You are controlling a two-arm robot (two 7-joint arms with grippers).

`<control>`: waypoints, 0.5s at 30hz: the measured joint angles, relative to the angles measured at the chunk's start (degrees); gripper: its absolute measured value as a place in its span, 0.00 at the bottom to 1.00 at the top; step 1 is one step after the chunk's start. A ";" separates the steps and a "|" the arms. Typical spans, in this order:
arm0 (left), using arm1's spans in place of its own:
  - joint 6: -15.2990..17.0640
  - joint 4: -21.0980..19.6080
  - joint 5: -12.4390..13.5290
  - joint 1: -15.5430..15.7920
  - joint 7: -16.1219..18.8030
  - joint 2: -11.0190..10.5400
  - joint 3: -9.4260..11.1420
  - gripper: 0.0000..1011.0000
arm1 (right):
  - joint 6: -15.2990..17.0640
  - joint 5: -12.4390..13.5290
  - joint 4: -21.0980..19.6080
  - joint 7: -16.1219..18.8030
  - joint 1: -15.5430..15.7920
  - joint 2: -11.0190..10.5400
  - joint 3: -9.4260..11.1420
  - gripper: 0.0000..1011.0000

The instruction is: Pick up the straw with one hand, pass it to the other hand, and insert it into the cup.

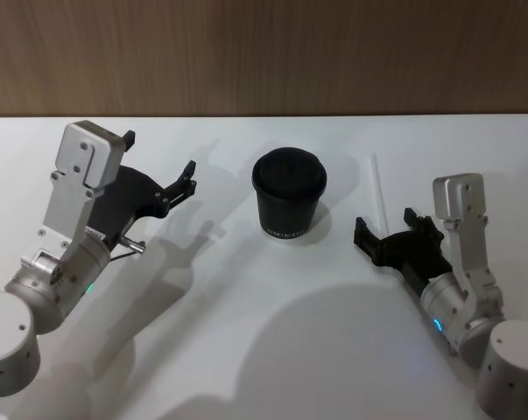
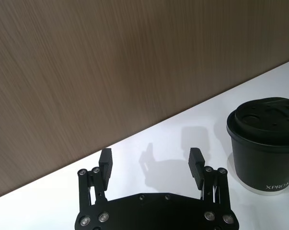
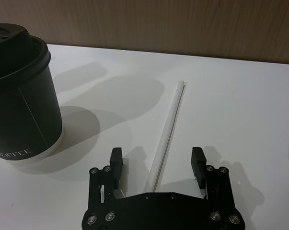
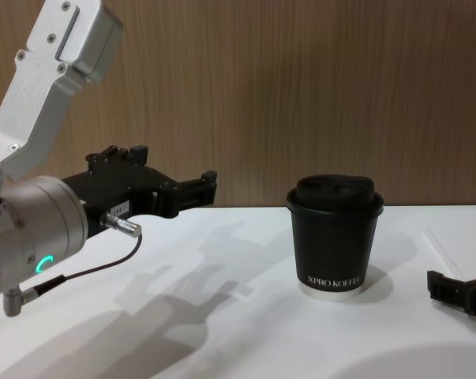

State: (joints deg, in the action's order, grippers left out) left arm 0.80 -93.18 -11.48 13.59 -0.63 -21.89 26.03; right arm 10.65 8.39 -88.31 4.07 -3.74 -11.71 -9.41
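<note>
The pickup step is in hand, and the straw [image 1: 379, 188] is not yet gripped. It lies flat on the white surface [image 1: 246, 332], in the right half and nearer the back edge. It is just right of the cup [image 1: 289, 197] but apart from it, and it runs roughly front to back.

The right hand [image 3: 157, 155] sits low over the near end of the straw, released, with one finger on each side and neither touching it. The left hand [image 1: 158, 153] hangs above the left half of the surface, also released and empty, with its fingers pointing toward the back wall, left of the cup.

The next move likely calls for the right hand to settle a little lower and close squarely across the tube. It then needs to lift the straw so enough length sticks out for the left hand to take.

The straw is a thin, straight, pale tube, smooth and probably very light. It may roll or skid if one finger reaches it first. The cup stands upright, black, with its domed lid on.
</note>
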 joint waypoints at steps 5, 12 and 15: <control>0.00 0.00 0.00 0.00 0.00 0.00 0.00 0.99 | 0.08 -0.04 0.06 0.05 -0.02 0.07 0.03 0.77; 0.00 0.00 0.00 0.01 0.00 0.00 0.00 0.99 | 0.12 -0.07 0.09 0.08 -0.01 0.12 0.07 0.55; 0.00 0.00 0.00 0.00 0.00 0.00 0.00 0.99 | 0.13 -0.09 0.10 0.10 -0.01 0.13 0.07 0.47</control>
State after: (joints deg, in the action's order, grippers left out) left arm 0.80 -93.17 -11.48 13.59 -0.63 -21.89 26.02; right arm 10.78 8.30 -88.21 4.16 -3.75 -11.57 -9.33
